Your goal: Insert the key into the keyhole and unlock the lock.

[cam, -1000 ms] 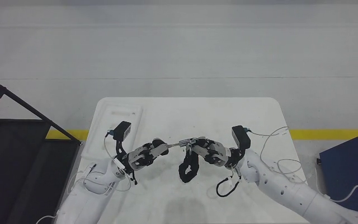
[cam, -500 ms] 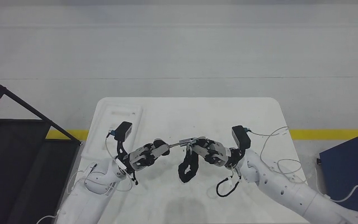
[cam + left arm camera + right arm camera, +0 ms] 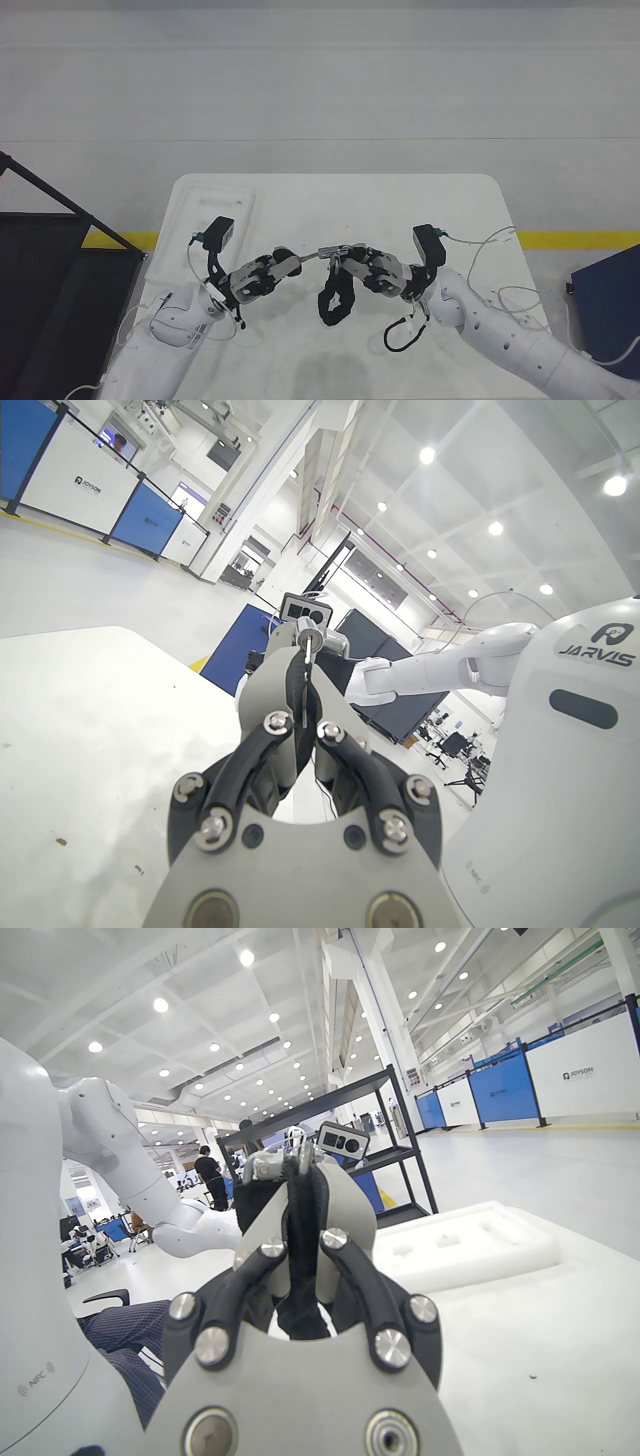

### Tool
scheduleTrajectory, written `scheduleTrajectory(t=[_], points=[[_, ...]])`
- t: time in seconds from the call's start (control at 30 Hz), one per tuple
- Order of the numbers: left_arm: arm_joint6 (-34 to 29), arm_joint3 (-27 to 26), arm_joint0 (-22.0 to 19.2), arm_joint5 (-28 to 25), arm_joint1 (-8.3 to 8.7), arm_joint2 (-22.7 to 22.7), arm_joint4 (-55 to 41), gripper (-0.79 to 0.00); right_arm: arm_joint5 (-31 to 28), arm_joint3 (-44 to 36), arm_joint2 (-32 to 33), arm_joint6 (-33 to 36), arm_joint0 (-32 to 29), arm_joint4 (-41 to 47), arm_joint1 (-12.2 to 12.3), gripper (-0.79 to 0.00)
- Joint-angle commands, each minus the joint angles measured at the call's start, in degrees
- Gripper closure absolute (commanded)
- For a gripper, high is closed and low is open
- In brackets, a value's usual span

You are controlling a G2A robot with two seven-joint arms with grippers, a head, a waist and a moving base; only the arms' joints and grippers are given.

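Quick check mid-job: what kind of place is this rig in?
Probably a big industrial hall or test floor: high ceiling with round lights, blue-and-white partition panels, a yellow floor line.

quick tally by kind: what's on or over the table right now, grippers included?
key: 1
lock: 1
foam tray: 1
grippers: 2 (left gripper shut on the key, right gripper shut on the lock)
Total: 5
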Motion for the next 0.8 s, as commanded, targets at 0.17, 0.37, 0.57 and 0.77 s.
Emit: scheduleTrajectory(t=[0.17,0.37,0.57,0.77], points=[[-1.5,0.9,-0.5,0.0,0.4,-0.1,-0.1,0.0,-1.3,-0.9,3.1,4.5,-2.1,0.3,0.0,0.0],[-2.4,2.0,-1.5,0.0,0.9,-1.3,-1.6,0.0,-1.3,-1.8,5.6,6.8,-3.8,0.7,0.0,0.0],[-5.7,2.7,-2.2,0.0,1.68,-2.5,-5.2,0.0,-1.3,-3.3,6.8,8.2,-4.5,0.1,0.2,0.0],[-13.6,3.2,-3.4,0.5,3.0,-2.4,-12.5,0.0,-1.3,-4.7,5.3,9.4,-2.8,1.0,0.5,0.0]])
